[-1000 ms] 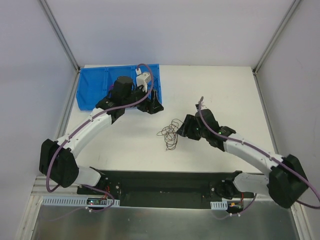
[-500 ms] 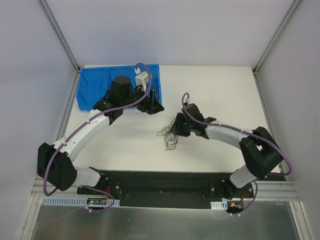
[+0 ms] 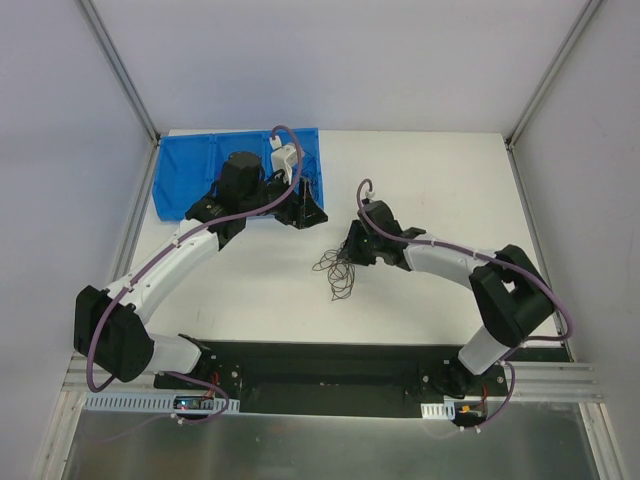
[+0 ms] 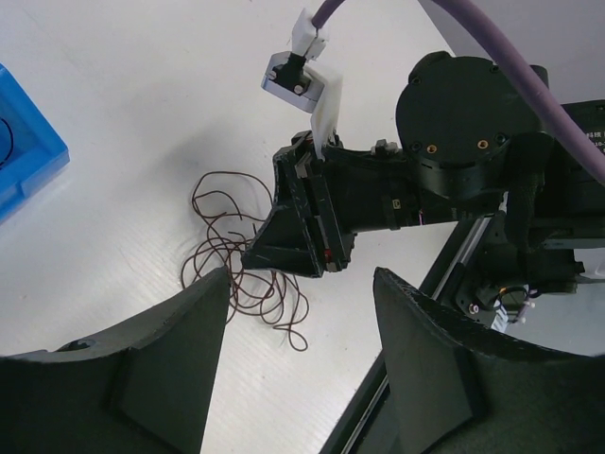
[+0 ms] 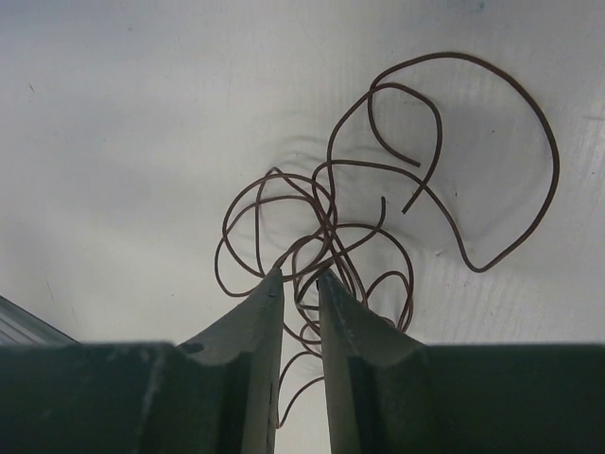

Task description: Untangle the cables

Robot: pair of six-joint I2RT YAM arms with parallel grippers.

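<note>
Two arms of mine were out over the white table [image 3: 440, 170]. My left arm swept up from its base with the elbow out to the left, the wrist bent down at the right end of the blue tray [image 3: 185, 175]. There my left gripper [image 3: 303, 212] hung with its fingers [image 4: 132, 374] spread wide, holding nothing. The cables [image 3: 338, 268] lay as a loose reddish-brown tangle on the table's middle, well apart from the tray. My right arm folded at its elbow on the right and stretched its forearm leftward, tilted down. My right gripper [image 5: 301, 282] stood at the tangle's right edge, its tips only a narrow slot apart, wider than a wire, with strands passing between them.
</note>
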